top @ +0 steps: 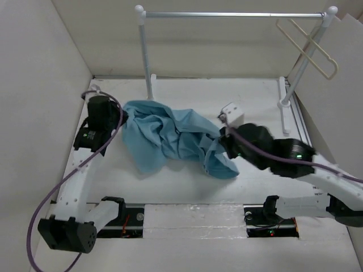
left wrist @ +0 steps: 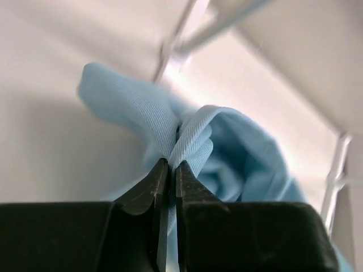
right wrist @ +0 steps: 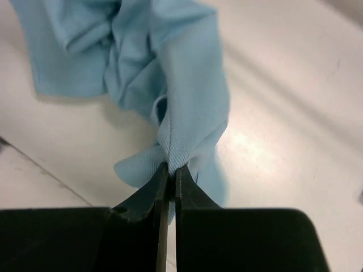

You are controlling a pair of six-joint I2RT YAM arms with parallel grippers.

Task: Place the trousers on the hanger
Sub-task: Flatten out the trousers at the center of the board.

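The light blue trousers (top: 170,136) lie crumpled across the middle of the white table. My left gripper (top: 121,117) is shut on the trousers' left edge; in the left wrist view the cloth (left wrist: 193,141) bunches between its closed black fingers (left wrist: 170,167). My right gripper (top: 223,141) is shut on the trousers' right end; in the right wrist view the cloth (right wrist: 187,113) is pinched between its fingers (right wrist: 171,169). The cream-beige hanger (top: 309,45) hangs by its hook at the right end of the silver rail, apart from both grippers.
A silver rail (top: 232,15) on white posts (top: 146,54) stands across the back of the table. A small white camera sits on the right gripper. White walls (top: 34,85) close in the left, back and right sides.
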